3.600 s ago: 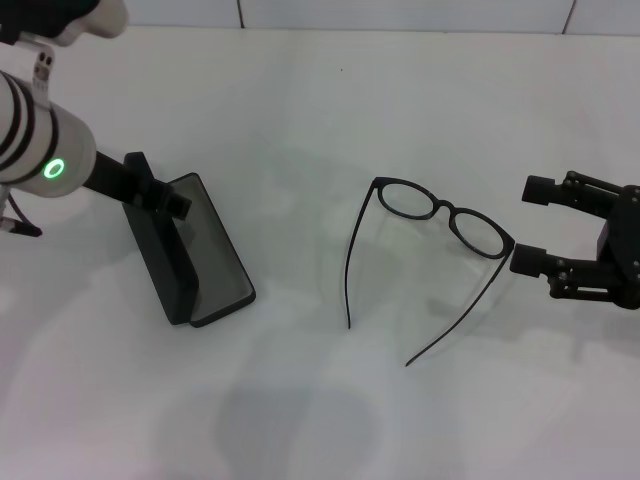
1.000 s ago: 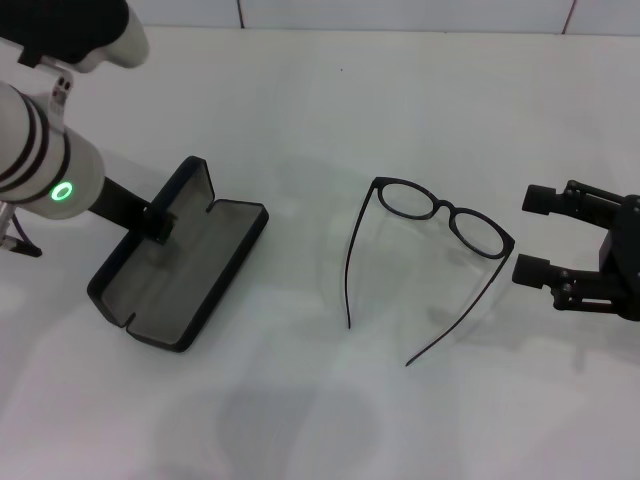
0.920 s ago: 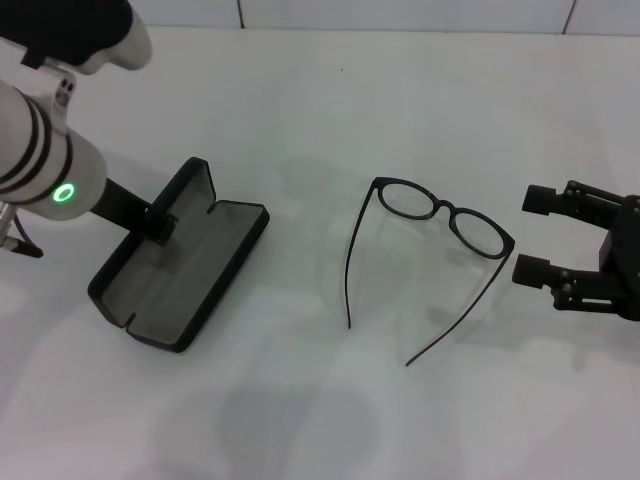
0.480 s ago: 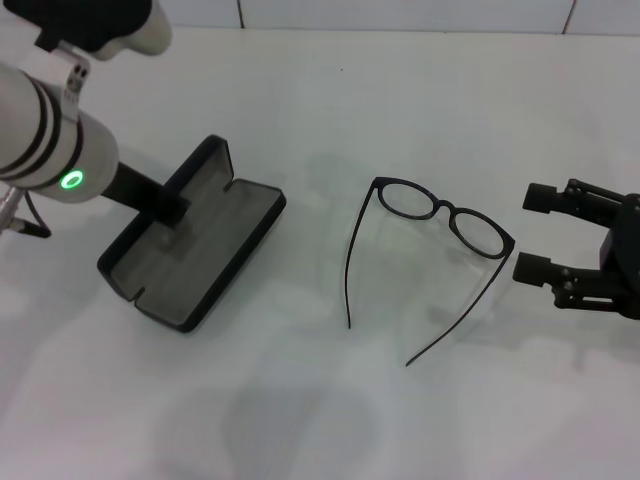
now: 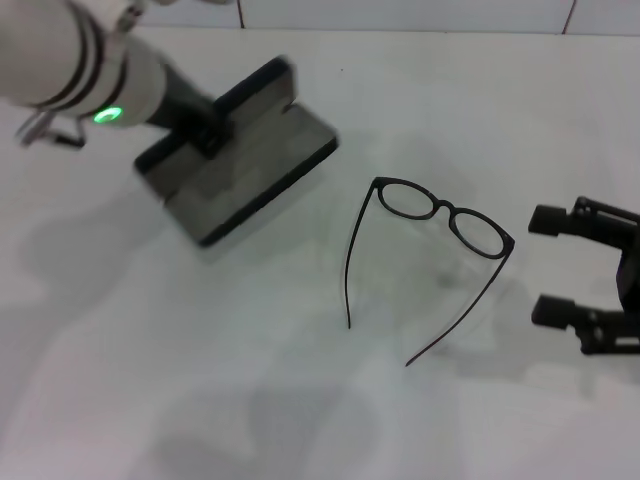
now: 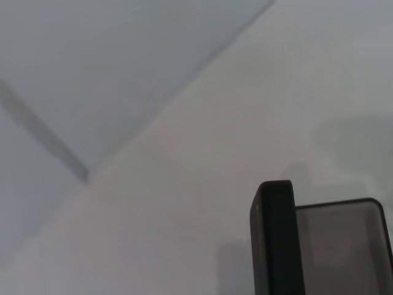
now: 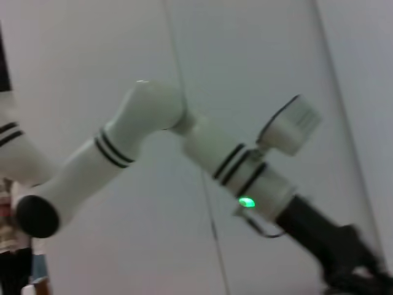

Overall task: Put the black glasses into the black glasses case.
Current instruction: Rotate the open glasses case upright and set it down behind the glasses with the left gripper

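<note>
**Case carried nearer the glasses**

The left gripper (image 5: 205, 128), clamped on the open black glasses case (image 5: 245, 150), has swung it up-table and closer to the black glasses (image 5: 430, 262) (untouched, arms spread). The right gripper (image 5: 572, 280), beyond the glasses, waits with fingers spread, slightly withdrawn.

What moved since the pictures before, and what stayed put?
The left gripper has carried the open black glasses case up off the table and toward the middle, nearer the black glasses; it has closed on it since then. The right gripper slid slightly toward the robot, jaws open. The glasses have not moved, arms unfolded on the white table.
</note>
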You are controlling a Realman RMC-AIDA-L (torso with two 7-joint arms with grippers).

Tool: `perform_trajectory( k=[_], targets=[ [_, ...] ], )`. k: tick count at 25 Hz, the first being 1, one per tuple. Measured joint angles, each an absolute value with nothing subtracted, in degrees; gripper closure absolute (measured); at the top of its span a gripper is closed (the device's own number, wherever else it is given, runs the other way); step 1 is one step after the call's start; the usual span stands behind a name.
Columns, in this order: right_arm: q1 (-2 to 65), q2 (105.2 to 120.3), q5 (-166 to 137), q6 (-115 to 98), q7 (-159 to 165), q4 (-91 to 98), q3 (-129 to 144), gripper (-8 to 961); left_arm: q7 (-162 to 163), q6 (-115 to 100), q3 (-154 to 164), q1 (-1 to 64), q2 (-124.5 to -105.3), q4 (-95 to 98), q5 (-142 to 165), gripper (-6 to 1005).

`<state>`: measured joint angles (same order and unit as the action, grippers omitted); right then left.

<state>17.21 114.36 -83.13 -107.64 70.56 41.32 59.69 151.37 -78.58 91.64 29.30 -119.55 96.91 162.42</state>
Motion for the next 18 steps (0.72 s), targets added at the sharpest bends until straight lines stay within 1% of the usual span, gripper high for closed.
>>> perform_trajectory(
  k=[9, 15, 18],
  targets=[
    [15.81, 114.58, -84.31, -112.87, 70.04, 40.6, 59.36, 83, 134.68, -57.34, 99.33, 32.91, -119.79, 83.59, 162.18, 793],
    [15.69, 114.61, -84.09, -112.18, 69.25, 38.66, 59.26, 83, 134.09, -52.29, 103.95, 38.31, -119.93, 74.12, 161.6, 793],
    [15.78, 114.62, -84.1, -112.06, 69.24, 38.45, 59.25, 83, 134.05, -50.37, 106.38, 39.98, -120.03, 71.19, 161.6, 792]
  ],
)
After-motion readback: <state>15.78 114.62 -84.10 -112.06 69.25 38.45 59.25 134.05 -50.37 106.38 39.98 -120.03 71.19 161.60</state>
